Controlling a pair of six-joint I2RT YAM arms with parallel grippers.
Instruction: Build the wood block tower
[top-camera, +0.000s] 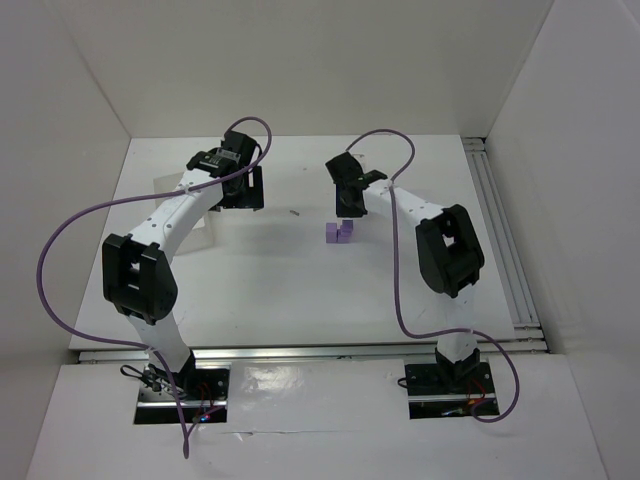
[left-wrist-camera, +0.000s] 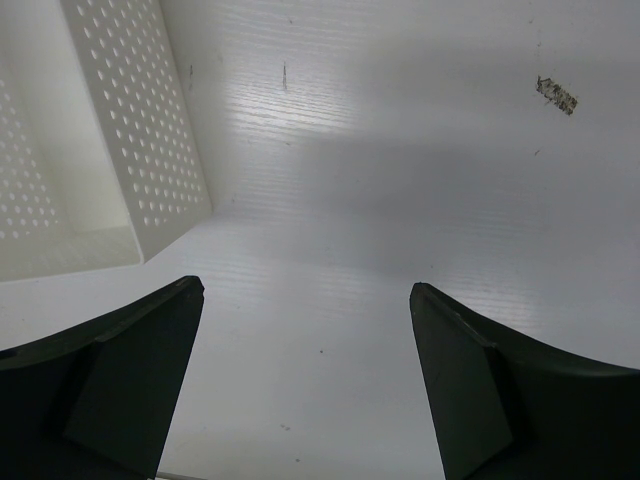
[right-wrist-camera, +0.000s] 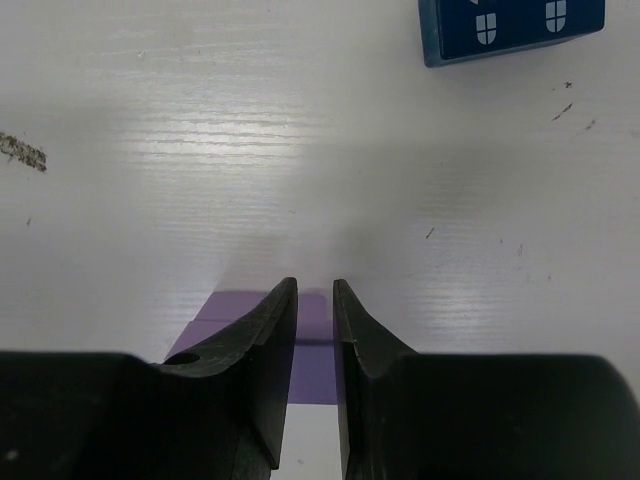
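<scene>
**A:** Where's the tower?

**B:** The purple blocks (top-camera: 340, 233) sit on the tabletop (right-wrist-camera: 300, 150), directly under the right hand (right-wrist-camera: 315, 285). Its fingers are nearly together, with another purple block held between them. The blue block (right-wrist-camera: 510, 25) lies apart.

**A:** What's the risk?

**B:** If it lowers like that, the tips could topple the blocks. The left hand (left-wrist-camera: 305, 285), spread wide and empty, hangs beside the tray (left-wrist-camera: 150, 150).
</scene>
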